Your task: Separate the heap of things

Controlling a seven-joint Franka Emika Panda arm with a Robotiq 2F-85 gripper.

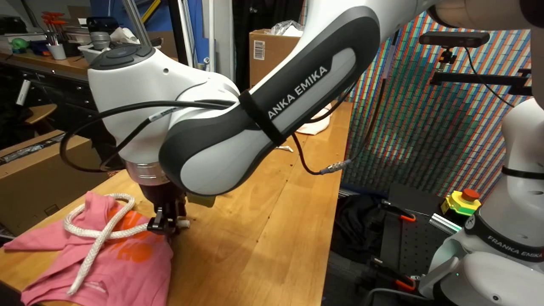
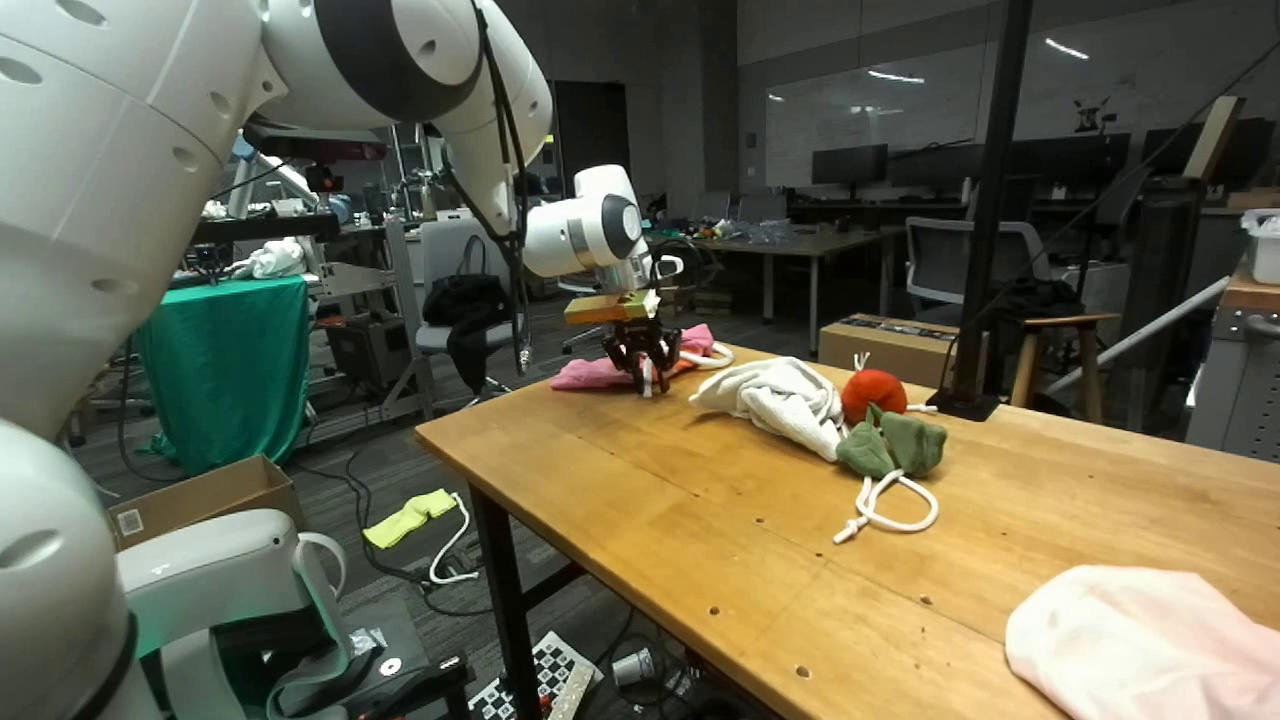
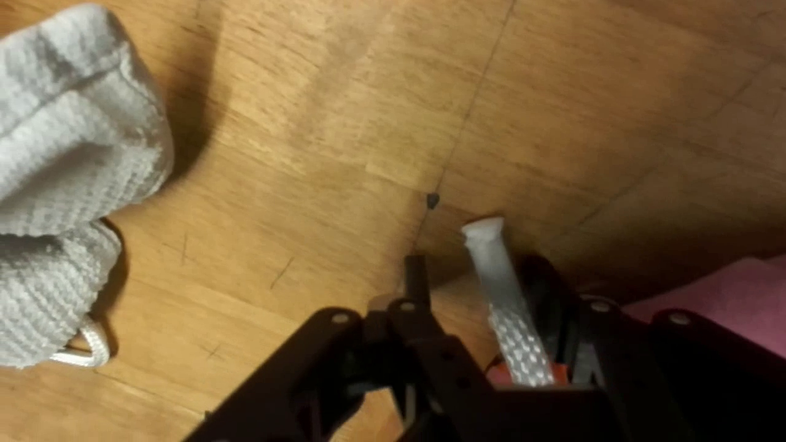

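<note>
End effector (image 3: 476, 270) spread around rope (image 3: 508, 301); only an exterior view shows green cloth (image 2: 912, 442), open worktop (image 2: 690, 510) reaching the edge.

And there it is at the short edge of the wooden desk (image 2: 640, 500): the pink cloth with orange marks (image 1: 136, 272), the thick white rope (image 1: 100, 242) lying on it, its end between the fingers of the black claw (image 3: 479, 279). Along the long edge, near the black post (image 2: 988, 210): the grey-white ribbed cloth (image 2: 770, 395), beside it the round red soft piece (image 2: 873, 393) and green cloth piece (image 2: 912, 445), a white rope loop (image 2: 900, 527) further in. Well apart, nearer the opposite long edge, the cream-pink cloth (image 2: 1140, 640). Down on the floor (image 2: 400, 465), a yellow-green cloth strip (image 2: 410, 517)!
</note>
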